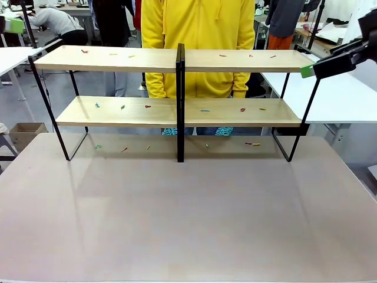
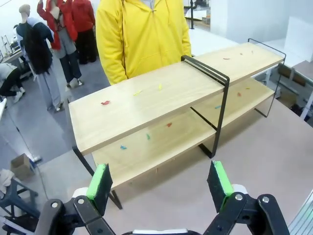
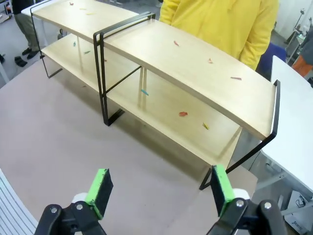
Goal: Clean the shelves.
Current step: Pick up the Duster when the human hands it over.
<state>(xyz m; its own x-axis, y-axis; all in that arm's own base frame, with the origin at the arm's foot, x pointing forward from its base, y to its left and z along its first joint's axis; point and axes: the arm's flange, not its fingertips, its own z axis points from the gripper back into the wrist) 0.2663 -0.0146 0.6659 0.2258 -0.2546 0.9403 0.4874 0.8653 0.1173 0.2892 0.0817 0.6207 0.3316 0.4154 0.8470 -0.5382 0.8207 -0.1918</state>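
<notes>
- left hand: released, green pads spread wide with nothing between them. It hangs above the counter off the left end of the shelves, apart from the frame.
- shelves: standing upright at the far side of the counter and spanning nearly its full width. The black frame feet are on the counter top.
- left half, upper board: a few small coloured scraps lie scattered on it. One red scrap is near the left end and two lighter ones are further in.
- left half, lower board: three scraps spaced along it, bluish, green and red.
- counter under the shelves: more scraps lie loose on both sides of the centre post.
- person: yellow top, standing just behind the shelves at the middle, on the far side.
- right half, upper board: three scraps, well apart from each other.
- right half, lower board: three scraps, one bluish, one red, one yellow.
- right hand: released, pads wide apart and gripping nothing. It is above the counter off the right end of the shelves, clear of the frame.
- in the front view one green pad of the right hand sits level with the upper board's right end.
- white table: beyond the right end, apart from the counter.
</notes>
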